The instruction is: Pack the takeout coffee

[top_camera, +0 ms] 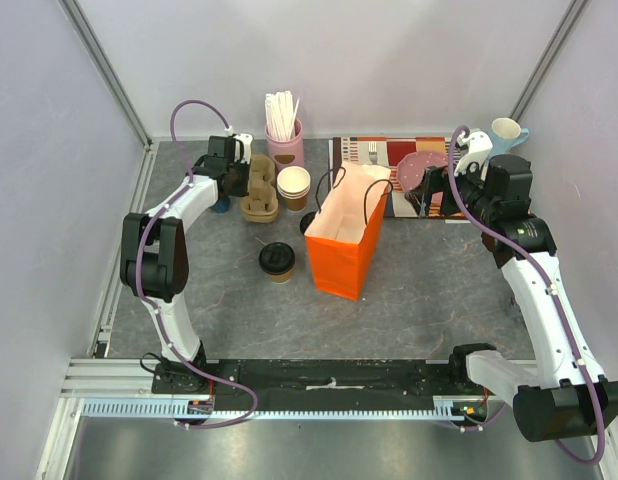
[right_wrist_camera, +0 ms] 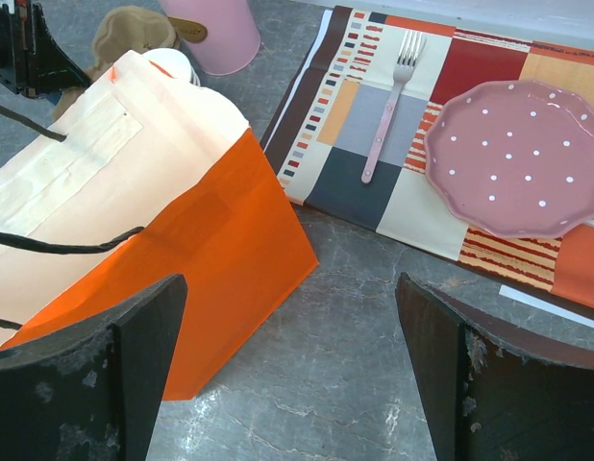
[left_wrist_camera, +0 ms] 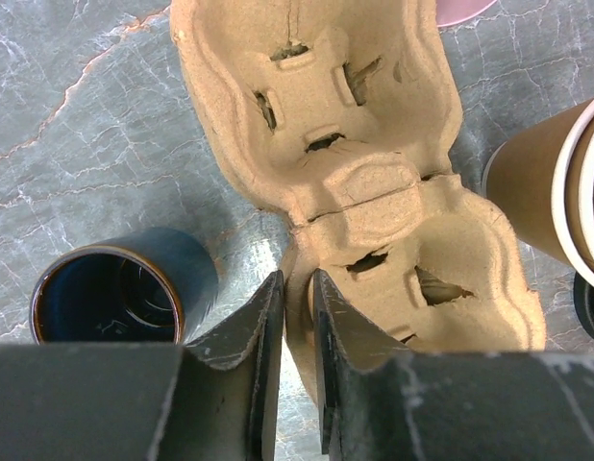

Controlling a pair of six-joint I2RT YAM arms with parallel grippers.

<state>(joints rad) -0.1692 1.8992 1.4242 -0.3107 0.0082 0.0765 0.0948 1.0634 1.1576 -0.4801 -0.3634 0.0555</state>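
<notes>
**A thin pinch on the carrier, and the coffee not yet in hand**

My left gripper [left_wrist_camera: 297, 281] is closed narrow on one rim of the pulp cup carrier [left_wrist_camera: 355, 182], with a single wall of pulp between the jaws. That grip is my main worry. The wall is thin, so a lift from here could tear it or let the carrier swing. The dark blue mug [left_wrist_camera: 114, 298] stands just left of these jaws and the stacked paper cups [left_wrist_camera: 547, 192] just right, so a swinging carrier could knock either one.

My right gripper [right_wrist_camera: 289, 284] is spread wide and holds nothing. The orange bag [right_wrist_camera: 210, 259] stands just ahead and to its left, unsupported. Its black handles droop across the mouth, so a load lowered in could snag them or tip the bag.

The takeout coffee [top_camera: 277, 259] sits on the table with its black lid on. It is back from my left jaws toward my bases, and across the bag from my right jaws. Neither gripper is touching it.

Containers:
- **Carrier:** both pockets are bare.
- **Mug:** it looks dark and empty.
- **Bag:** I see only its pale inner wall, and since its floor is hidden I judge it probably empty.
- **Pink holder [top_camera: 285, 145]:** beyond my left jaws, it holds pale sticks.
</notes>
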